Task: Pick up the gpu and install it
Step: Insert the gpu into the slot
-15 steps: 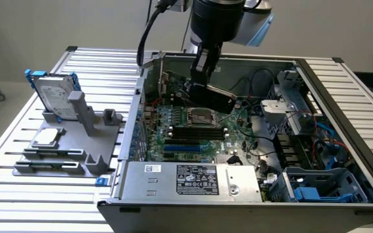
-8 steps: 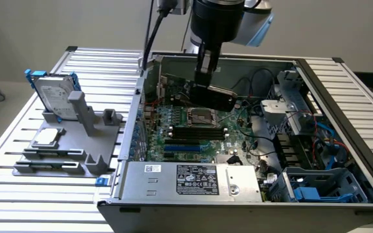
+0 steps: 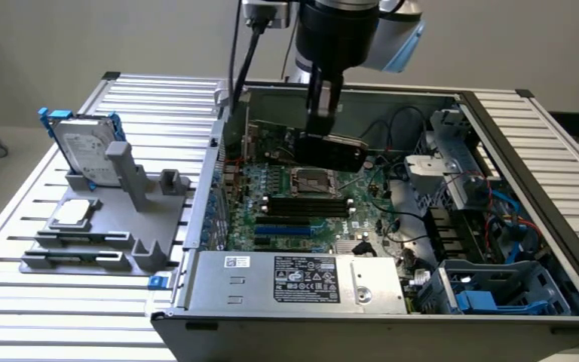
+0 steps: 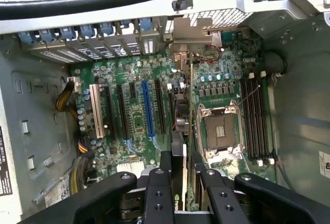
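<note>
1. the gripper [image 3: 318, 127] is closed on the gpu [image 3: 332, 151], gripping its top edge.
2. the gpu stands on edge over the motherboard [image 3: 370, 219], beside the motherboard's cpu socket [image 3: 310, 179].

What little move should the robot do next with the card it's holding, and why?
Probably ease it straight down a little. The end effector grips the card upright above the green board, not yet down in the slots, with its metal end toward the case's back wall.
</note>
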Controlling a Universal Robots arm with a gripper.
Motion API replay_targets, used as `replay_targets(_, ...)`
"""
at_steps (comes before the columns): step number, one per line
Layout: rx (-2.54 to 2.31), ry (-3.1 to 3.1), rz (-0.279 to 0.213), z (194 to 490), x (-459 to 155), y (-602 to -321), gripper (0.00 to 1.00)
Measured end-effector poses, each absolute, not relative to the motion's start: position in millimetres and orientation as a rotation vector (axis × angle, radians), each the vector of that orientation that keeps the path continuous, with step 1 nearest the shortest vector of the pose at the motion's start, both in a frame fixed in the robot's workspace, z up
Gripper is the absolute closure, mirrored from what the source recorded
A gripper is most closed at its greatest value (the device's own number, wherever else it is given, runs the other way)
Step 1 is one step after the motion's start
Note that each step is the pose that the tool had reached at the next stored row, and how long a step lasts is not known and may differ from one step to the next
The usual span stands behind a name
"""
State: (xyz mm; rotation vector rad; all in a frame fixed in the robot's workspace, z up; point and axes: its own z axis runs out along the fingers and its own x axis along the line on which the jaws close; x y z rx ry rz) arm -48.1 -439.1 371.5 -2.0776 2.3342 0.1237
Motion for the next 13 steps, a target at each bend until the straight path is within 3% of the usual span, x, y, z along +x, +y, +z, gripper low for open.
replay_targets(13, -2.209, 2.214, 0.121, 366.8, -48.1, -443.8, 0.74)
